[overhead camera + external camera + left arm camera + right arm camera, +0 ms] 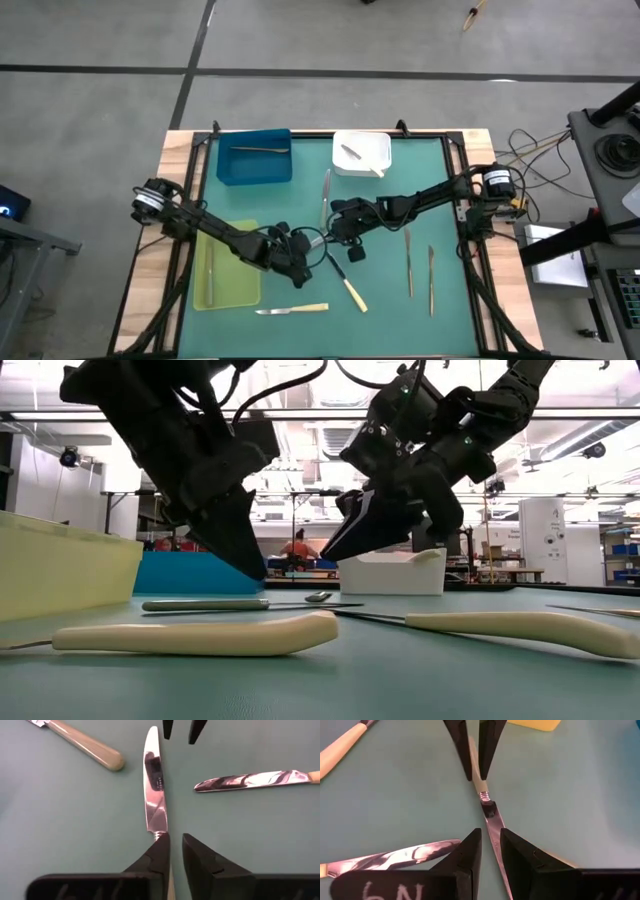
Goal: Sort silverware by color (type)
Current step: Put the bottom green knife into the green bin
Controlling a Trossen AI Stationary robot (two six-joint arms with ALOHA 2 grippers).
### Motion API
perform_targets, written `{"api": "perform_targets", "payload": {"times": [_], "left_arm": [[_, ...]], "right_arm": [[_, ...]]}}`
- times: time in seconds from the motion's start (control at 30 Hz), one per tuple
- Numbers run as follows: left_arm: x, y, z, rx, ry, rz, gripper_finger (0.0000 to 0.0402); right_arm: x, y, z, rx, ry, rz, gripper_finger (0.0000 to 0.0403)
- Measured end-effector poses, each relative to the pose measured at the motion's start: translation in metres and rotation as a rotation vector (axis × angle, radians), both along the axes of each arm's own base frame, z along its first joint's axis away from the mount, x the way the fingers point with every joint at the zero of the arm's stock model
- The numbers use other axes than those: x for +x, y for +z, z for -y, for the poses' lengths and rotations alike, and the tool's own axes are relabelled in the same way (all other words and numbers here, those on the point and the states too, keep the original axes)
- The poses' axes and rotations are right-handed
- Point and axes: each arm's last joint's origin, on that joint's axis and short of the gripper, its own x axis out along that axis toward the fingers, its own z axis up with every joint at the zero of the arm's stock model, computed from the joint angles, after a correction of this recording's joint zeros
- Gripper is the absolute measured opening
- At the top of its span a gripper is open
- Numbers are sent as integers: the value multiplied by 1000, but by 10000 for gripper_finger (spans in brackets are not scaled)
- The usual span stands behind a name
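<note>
As the pale-handled steel knife (154, 785) ran nine-to-three o'clock, the left claw (172, 837) straddled its handle and the right claw (490, 832) its blade, though I could not tell whether either gripped.

Only a partial white marking, "N"-like, on the right gripper (490, 851) body.

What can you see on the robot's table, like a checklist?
Surface: green mat, flat.
Job's things: pale-handled knives and grey utensils lie loose on the mat; the blue tray, white tray and yellow-green tray each hold cutlery.
Clutter: nothing seen.
Claws: left claw and right claw meet tip to tip at mid-mat over one knife, left at its handle end, right at its blade.
Cables: loose wires off the table's right side.
Surroundings: grey floor; a person far behind.
</note>
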Motion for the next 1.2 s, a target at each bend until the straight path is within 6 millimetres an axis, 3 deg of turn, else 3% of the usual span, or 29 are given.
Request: {"api": "perform_targets", "payload": {"times": [0.33,0.5,1.2], "left_arm": [[5,-16,2,-7,14,-5,146],[5,-18,2,-4,14,-12,183],[-3,-29,-3,35,86,-41,152]], "right_arm": [[0,0,3,9,-17,-2,63],[0,0,4,13,-23,-3,63],[0,0,4,13,-23,-2,63]]}}
